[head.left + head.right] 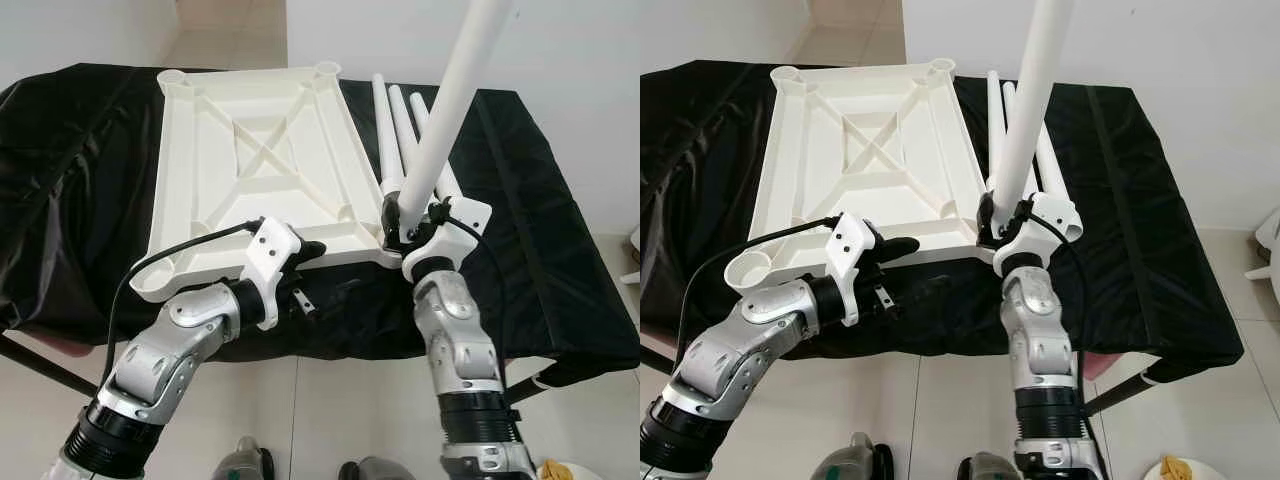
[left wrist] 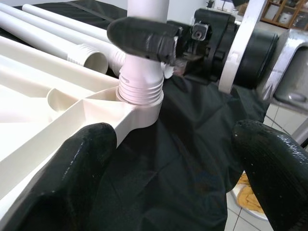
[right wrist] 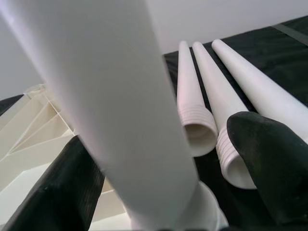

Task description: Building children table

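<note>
A table with a black cloth (image 1: 560, 270) holds a white tabletop (image 1: 250, 150), upside down on the left. Three white legs (image 1: 400, 130) lie just right of it.

The upturned top (image 1: 255, 150) covers the desk's (image 1: 540, 240) left and middle. Three loose legs (image 1: 400, 135) lie just beside its right edge, and an upright leg (image 1: 455, 90) blocks the near right corner. Bare black cloth stays free further right.

Home room: pale tiled floor (image 1: 330, 400), white walls (image 1: 560, 45), black-draped table (image 1: 540, 200), wooden shelves (image 2: 284, 12) behind
</note>
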Motion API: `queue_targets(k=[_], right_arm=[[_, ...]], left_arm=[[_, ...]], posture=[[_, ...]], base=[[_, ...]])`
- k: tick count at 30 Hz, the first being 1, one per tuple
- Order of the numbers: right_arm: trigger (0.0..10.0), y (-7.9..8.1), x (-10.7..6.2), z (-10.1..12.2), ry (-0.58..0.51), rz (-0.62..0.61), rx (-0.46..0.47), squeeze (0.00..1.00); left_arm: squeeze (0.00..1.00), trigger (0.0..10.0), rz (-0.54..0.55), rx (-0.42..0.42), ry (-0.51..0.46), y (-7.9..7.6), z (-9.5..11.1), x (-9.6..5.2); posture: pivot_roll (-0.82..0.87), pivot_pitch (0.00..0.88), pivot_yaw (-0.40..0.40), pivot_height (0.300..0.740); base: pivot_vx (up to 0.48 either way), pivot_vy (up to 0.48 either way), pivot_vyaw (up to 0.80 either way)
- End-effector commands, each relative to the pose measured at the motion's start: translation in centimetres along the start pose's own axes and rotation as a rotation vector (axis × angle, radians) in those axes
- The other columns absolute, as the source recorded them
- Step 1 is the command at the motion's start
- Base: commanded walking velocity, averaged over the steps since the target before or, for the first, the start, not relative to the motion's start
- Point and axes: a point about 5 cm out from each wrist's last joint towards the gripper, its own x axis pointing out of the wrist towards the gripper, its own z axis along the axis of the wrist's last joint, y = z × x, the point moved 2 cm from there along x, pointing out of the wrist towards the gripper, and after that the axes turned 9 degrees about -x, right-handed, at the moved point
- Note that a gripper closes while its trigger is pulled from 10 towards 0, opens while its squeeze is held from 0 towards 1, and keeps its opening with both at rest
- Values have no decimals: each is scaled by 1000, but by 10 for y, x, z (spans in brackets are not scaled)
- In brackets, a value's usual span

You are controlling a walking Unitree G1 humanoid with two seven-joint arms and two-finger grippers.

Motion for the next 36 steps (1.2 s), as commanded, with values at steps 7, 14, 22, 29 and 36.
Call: queue_targets(k=[7, 14, 22, 29, 36], right_arm=[[10000, -21, 12, 19, -55, 193, -46, 0], [10000, -22, 17, 16, -46, 221, -27, 0], [10000, 7, 6, 8, -34, 446, -159, 0], [10000, 8, 6, 4, -35, 505, -228, 0], [10000, -20, 21, 14, -58, 274, -49, 0]], left_arm=[[0, 10000, -39, 15, 2, -4, 2, 1], [0, 10000, -30, 16, -4, -4, 3, 1], [0, 10000, -25, 18, -4, -4, 3, 0], [0, 10000, -25, 21, -2, -3, 4, -1], [0, 10000, -26, 21, 0, -4, 3, -1]], posture=[[-20, 88, 1, 740], [-8, 81, -5, 740], [0, 78, -2, 740], [2, 76, -1, 740], [4, 73, 0, 740]], base=[[0, 0, 0], [0, 0, 0], [0, 0, 0], [0, 0, 0], [0, 0, 0]])
